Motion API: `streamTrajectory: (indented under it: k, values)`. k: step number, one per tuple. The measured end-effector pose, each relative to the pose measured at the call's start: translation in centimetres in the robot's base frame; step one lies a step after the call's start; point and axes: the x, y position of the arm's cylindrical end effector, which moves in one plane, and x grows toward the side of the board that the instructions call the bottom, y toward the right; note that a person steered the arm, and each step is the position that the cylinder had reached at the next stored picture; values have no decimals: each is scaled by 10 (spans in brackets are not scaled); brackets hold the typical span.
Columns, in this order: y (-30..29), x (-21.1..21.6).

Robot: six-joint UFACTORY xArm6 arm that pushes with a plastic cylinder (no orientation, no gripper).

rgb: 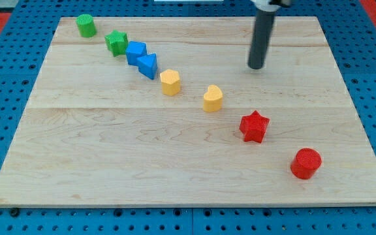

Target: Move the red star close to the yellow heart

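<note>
- Landmark for all places: the yellow heart (213,98), near the middle of the wooden tabletop (109,163).
- Green cylinder (86,25): far toward the view's upper left of the heart, the outermost piece in a diagonal row.
- Green star (116,42): next along that row, also well up and to the view's left of the heart.
- Blue cube-like block (136,52) and blue triangular block (148,66): touching or almost touching one another, up-left of the heart.
- Yellow hexagonal block (170,83): the heart's nearest neighbour on its left, near but apart.
- Red star (254,126): down and to the view's right of the heart, near it, with a clear strip of bare wood between them. Nothing touches it.
- My tip (256,66): above and to the view's right of the heart, well apart from every block. There are no fingers on this rod, so nothing is gripped or held.
- Red cylinder (305,163): farther down-right of the heart, beyond the star.
- Progress, as I judge it: the star is near the heart but not snug, and the push has not begun. What is left is to bring my tip round to the star's lower-right side and push it up-left toward the heart, stopping short of knocking the heart.
</note>
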Motion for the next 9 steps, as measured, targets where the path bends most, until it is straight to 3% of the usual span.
streamTrajectory:
  k: [2,5,7,9]
  values:
    - [40,69]
    - [25,167]
    - [-27,163]
    - [-34,149]
